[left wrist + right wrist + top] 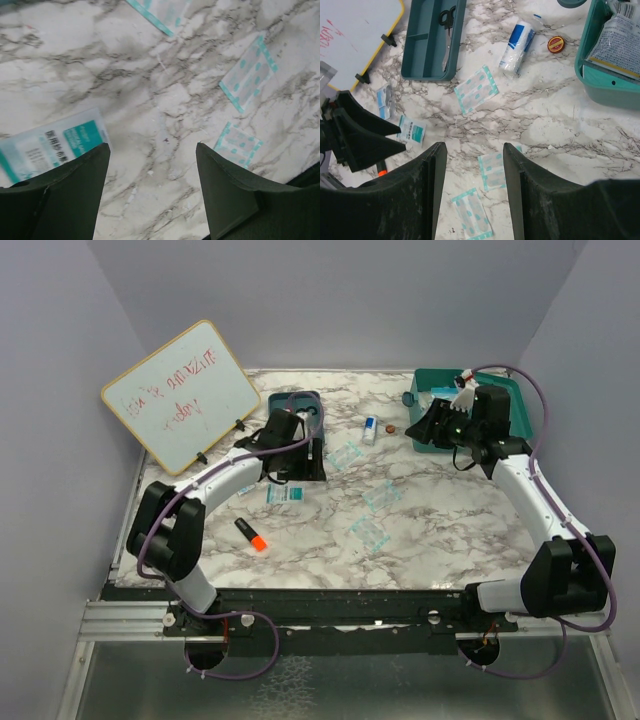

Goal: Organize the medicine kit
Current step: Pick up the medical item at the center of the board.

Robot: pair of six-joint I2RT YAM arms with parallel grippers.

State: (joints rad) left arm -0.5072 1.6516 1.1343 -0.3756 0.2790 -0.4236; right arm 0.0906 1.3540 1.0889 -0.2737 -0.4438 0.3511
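Observation:
The medicine kit (pixel 505 390) is a teal box at the back right, with packets lying in it (pixel 615 40); its near wall (pixel 600 92) shows in the right wrist view. My right gripper (pixel 432 430) (pixel 474 147) hangs open just left of the kit, high above two plasters (pixel 492 170), holding nothing. My left gripper (pixel 318 455) (pixel 152 150) stands open low over bare marble, in front of the flat teal tray (pixel 300 400). A gauze packet (pixel 55 145) lies by its left finger and a plaster (pixel 237 145) by its right finger.
A whiteboard (pixel 180 395) leans at the back left. Scissors (pixel 447 17) lie in the tray. A bandage roll (pixel 370 430), a small red tin (pixel 392 426), several plasters (pixel 345 456), gauze packets (pixel 285 494) and an orange marker (pixel 250 534) lie scattered on the marble.

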